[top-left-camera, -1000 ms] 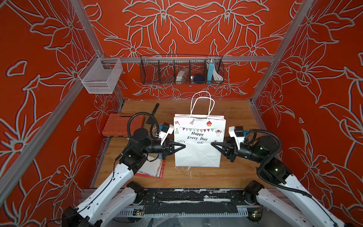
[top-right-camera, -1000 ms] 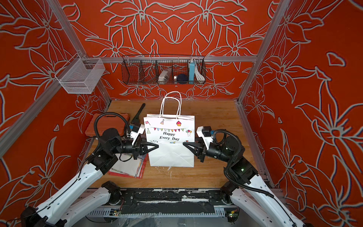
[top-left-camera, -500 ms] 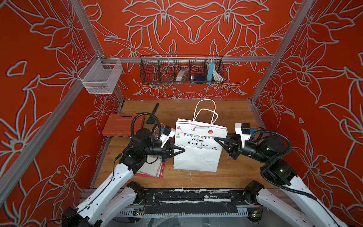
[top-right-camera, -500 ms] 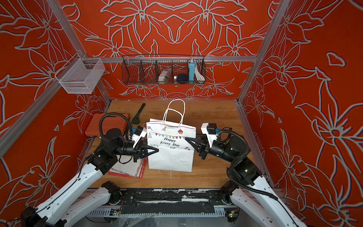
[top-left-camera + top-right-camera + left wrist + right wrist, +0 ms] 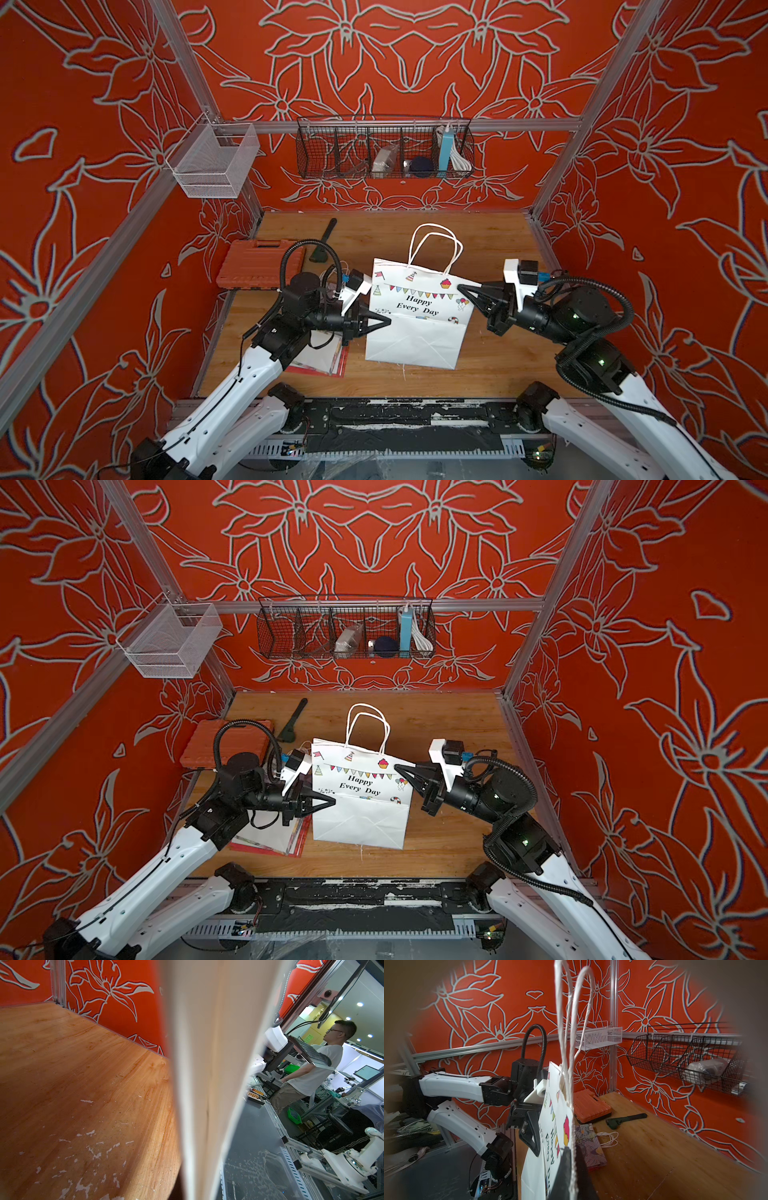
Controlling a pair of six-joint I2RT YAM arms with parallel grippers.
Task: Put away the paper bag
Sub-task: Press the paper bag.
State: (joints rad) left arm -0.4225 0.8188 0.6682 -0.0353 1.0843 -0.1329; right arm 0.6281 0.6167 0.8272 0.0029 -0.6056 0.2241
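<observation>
Shows white paper bag [image 5: 415, 332] printed "Happy Every Day", held skewed in the air above wood table [image 5: 498, 249], just right of orange case [image 5: 257, 268] and a bit nearer the robot. Has left gripper [image 5: 386, 321] btwn case and bag, jaws pressed together on bag's case-side edge, approx mid-height. Has right gripper [image 5: 465, 293] on bag edge farthest from case, higher up, jaws pinching paper near top corner. In right wrist view, shows handle cords [image 5: 572, 1172] running down across a black finger [image 5: 563, 1176].

Risks, as judged:
- Could tear thin paper at either pinch if arms pull apart or lift unevenly, esp. w/ grips at diff. heights.
- Could twist or crumple bag, given the lean.
- Could snag cords on that finger at release.
- Could sweep flat paper stack [image 5: 320, 357], lying just robot-side of case, under left arm.

Cannot tell from here where bag is meant to go.
</observation>
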